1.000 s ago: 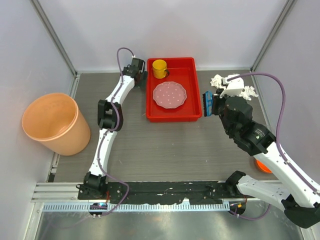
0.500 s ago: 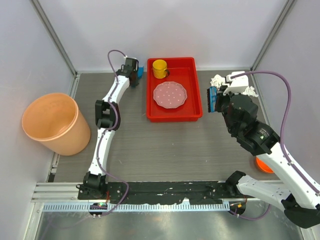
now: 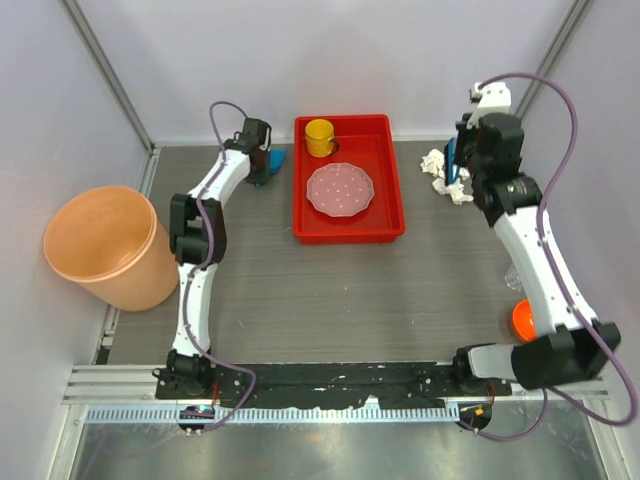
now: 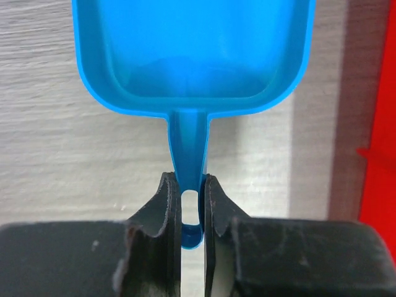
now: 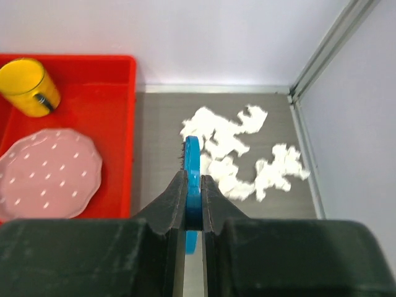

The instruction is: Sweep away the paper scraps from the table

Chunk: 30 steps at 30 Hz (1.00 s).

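Lying just ahead of the right gripper (image 5: 193, 177), in the far right corner of the table (image 3: 330, 300), the paper scraps (image 5: 238, 154) form one loose white cluster (separate wads run together; count uncertain). Right gripper clamped on one thin blue tool (image 5: 192, 151), edge-on, tip at the cluster's near-left side. Left gripper (image 4: 189, 180) closed on the handle of one blue dustpan (image 4: 192, 55), left of the red tray (image 3: 298, 200), well apart from the scraps. Tray holds one pink plate (image 3: 340, 189) and one yellow cup (image 3: 319, 136).
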Tool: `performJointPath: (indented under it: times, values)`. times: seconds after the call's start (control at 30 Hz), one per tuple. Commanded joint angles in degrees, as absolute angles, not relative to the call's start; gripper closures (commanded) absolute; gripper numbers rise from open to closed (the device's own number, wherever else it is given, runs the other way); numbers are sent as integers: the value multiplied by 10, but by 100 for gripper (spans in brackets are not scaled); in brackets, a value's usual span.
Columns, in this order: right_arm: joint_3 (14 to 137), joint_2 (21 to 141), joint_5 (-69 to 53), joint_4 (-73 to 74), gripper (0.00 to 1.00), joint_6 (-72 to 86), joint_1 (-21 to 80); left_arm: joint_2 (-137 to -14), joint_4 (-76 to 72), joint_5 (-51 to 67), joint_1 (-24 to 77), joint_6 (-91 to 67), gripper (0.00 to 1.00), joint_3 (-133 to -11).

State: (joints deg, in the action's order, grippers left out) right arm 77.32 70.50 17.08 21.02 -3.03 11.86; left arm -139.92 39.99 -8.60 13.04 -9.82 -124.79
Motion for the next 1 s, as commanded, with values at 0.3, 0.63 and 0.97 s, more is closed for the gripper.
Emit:
performJointPath:
  times: [0.3,0.63,0.97]
  values:
    - [908,1008,-26,106,99,-365,-23,-1037,406,-29,128,36,100,-964]
    - [843,1055,-96,44,99,-577,-23,-809,561,106,127,204,100,-782]
    - [701,1007,-90,28,99,-560,-10,-723,682,191,152,356,100,-667]
